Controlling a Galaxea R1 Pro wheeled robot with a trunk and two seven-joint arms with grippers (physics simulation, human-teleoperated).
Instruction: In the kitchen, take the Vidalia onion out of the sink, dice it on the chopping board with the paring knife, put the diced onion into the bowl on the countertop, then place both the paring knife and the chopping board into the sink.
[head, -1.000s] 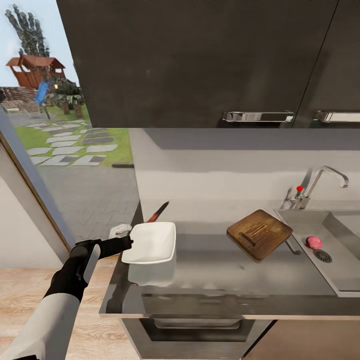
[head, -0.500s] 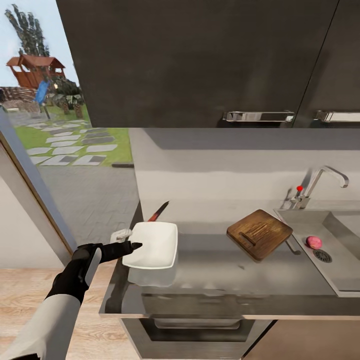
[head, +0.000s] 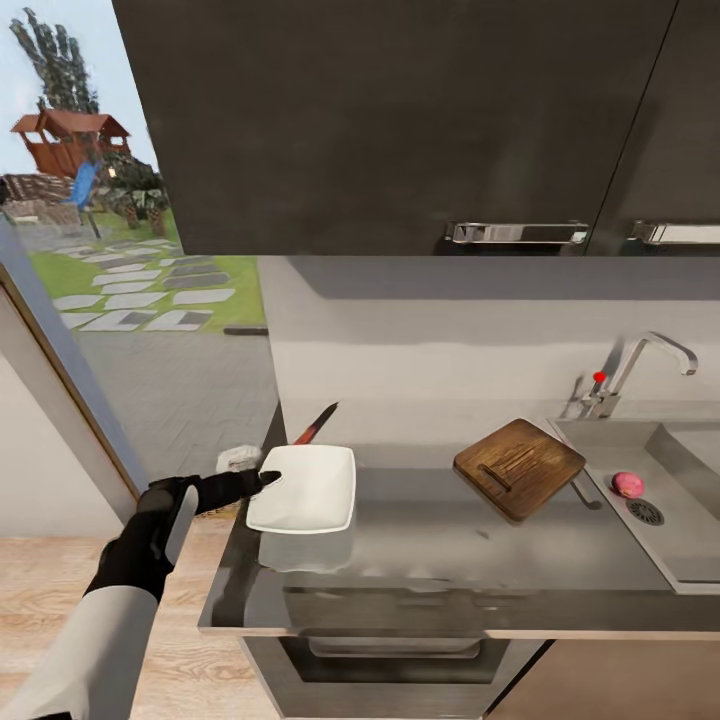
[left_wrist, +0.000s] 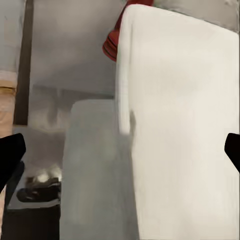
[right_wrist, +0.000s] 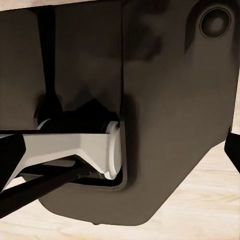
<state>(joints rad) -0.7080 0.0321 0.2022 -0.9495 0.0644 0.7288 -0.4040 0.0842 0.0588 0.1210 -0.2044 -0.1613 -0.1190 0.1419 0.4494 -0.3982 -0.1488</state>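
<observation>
Left gripper (head: 262, 480): it is at the near left edge of the bowl (head: 305, 488), touching it or just about. In the left wrist view its two black fingertips (left_wrist: 10, 159) sit far apart at the picture's sides, so the jaws are wide open and hold nothing.

Right gripper: its view looks down at the robot's own dark base and the wood floor. Two dark tips sit at the far edges of that view, so the jaws look open.

Bowl: white, on the left end of the countertop (head: 450, 550).

Paring knife (head: 316, 424): just behind the bowl, red handle near the bowl's back edge, blade pointing away toward the wall.

Chopping board (head: 518, 467): further right, just beside the sink (head: 690, 500).

Onion (head: 627, 485): a pinkish ball in the sink, near the drain (nobody has picked it up yet).

Step in hand, my guess: going for the knife past the bowl.

How to do it well: lift the gripper up over the bowl so it does not push it. Come down over the red handle, not the blade. Close slowly and hold the handle in its middle.
</observation>
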